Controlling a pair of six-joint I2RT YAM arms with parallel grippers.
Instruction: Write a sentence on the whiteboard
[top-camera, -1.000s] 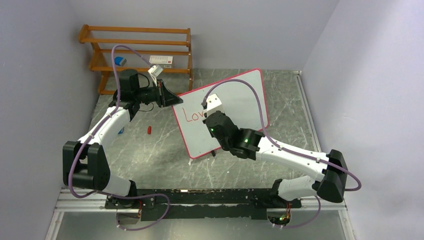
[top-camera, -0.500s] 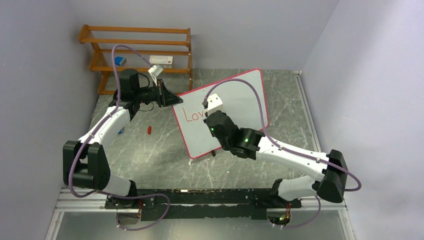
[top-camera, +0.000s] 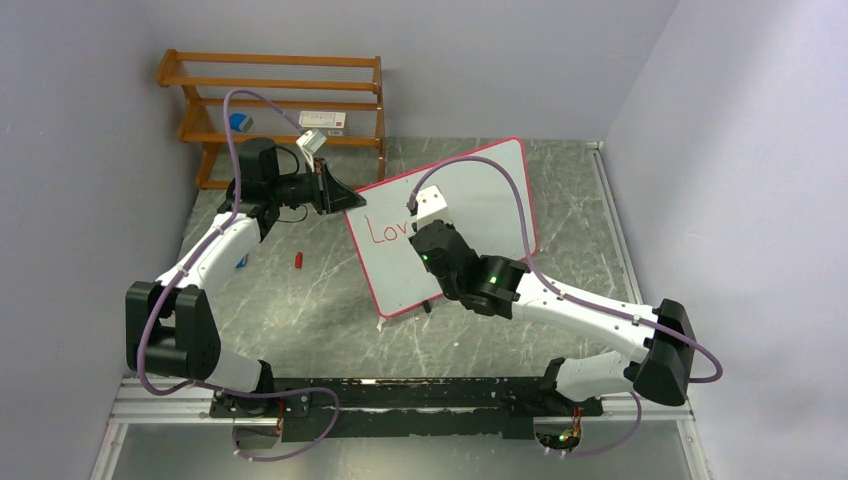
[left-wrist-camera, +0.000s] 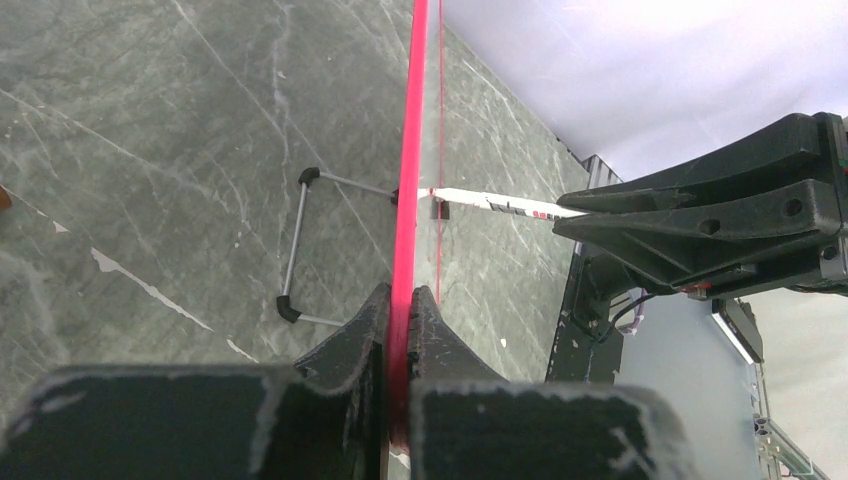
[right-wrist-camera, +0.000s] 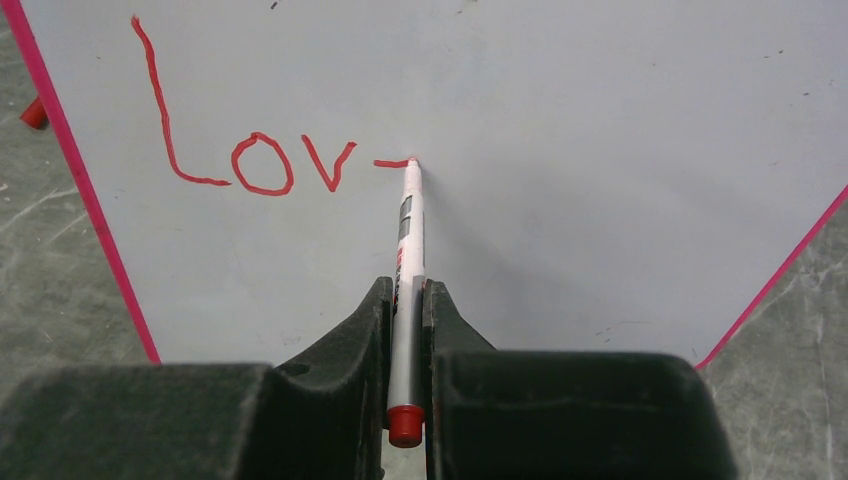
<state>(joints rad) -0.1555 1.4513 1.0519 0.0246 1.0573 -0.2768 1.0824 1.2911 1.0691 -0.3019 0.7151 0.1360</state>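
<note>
The sentence (right-wrist-camera: 245, 160) reads only "Lov" plus a dash; left end effector (left-wrist-camera: 400, 310) clamps the whiteboard (right-wrist-camera: 600, 150), right end effector (right-wrist-camera: 405, 310) the marker (right-wrist-camera: 408, 230).

One camera hangs high over the near edge of the table (top-camera: 300, 310), looking down across everything. The left wrist camera sights close along the red edge of the whiteboard (left-wrist-camera: 411, 150). The right wrist one faces its white front, close, along the marker (right-wrist-camera: 408, 250). All three share that board.
</note>
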